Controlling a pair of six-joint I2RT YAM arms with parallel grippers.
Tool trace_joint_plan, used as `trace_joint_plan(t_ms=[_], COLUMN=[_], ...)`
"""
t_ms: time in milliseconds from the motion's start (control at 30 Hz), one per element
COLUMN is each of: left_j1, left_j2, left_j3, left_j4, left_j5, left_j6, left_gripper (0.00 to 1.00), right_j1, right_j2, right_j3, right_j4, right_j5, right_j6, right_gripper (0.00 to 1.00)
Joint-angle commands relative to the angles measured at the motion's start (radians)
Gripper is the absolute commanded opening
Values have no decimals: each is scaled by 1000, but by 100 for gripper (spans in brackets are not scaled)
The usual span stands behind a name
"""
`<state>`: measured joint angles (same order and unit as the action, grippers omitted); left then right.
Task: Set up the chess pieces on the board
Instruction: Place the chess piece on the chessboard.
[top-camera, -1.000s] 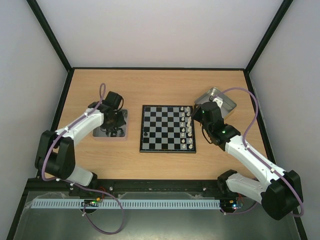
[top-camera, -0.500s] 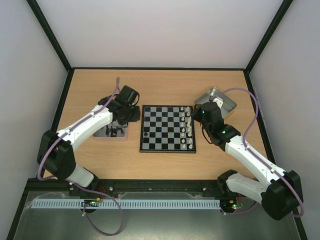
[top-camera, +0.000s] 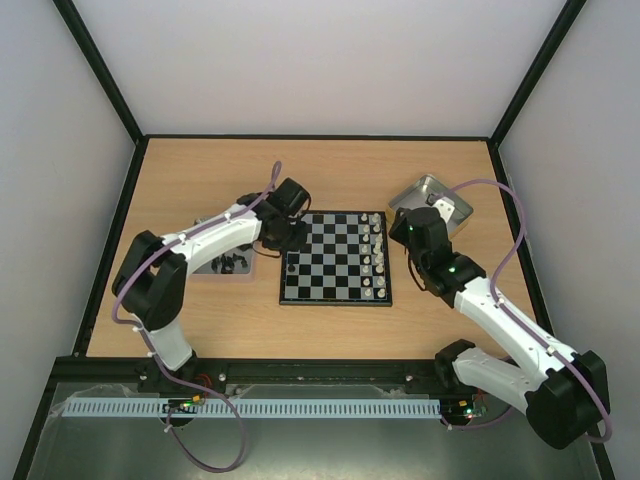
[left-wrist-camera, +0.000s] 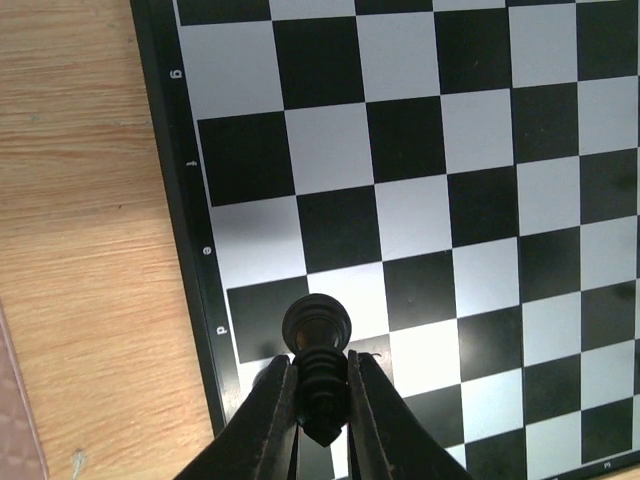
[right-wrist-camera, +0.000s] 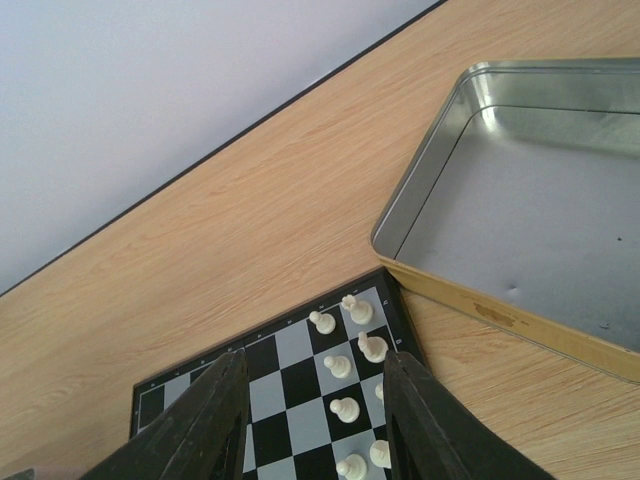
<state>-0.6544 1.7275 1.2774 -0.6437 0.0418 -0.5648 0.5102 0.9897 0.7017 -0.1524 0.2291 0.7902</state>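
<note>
The board (top-camera: 330, 272) lies mid-table. My left gripper (top-camera: 286, 236) hangs over its left edge and is shut on a black chess piece (left-wrist-camera: 317, 330). In the left wrist view the gripper (left-wrist-camera: 320, 366) holds the piece by its ribbed stem, above the squares by the lettered border of the board (left-wrist-camera: 420, 200). Pale pieces (top-camera: 372, 256) fill the board's two right columns. My right gripper (top-camera: 406, 236) is open and empty; in the right wrist view it (right-wrist-camera: 315, 362) hovers over the board's far right corner, above the pale pieces (right-wrist-camera: 345, 372).
A metal tray (top-camera: 206, 268) with several loose black pieces (top-camera: 230, 263) sits left of the board, partly under the left arm. An empty metal tray (top-camera: 432, 196) stands at the back right, also in the right wrist view (right-wrist-camera: 540, 210). Black-framed walls enclose the table.
My left gripper has moved right, from over the left tray to the board's left edge, carrying the black piece. The right arm has barely moved.
</note>
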Motion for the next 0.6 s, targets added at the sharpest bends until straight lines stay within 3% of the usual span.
trace_joint_plan(t_ms=[0,567], left_j1=[-7,-8], left_j2=[45,130], left_j3=[52,86], left_j4=[-10,-64], left_j5=[-20,-72], left_j6=[17,37], left_gripper=[12,12], right_j1=[-1,-1], right_j2=[-23,-22], right_j3=[-15,-27], right_j4=[-4,6], right_j5=[50,101], right_j6=[10,11], right_gripper=[37,37])
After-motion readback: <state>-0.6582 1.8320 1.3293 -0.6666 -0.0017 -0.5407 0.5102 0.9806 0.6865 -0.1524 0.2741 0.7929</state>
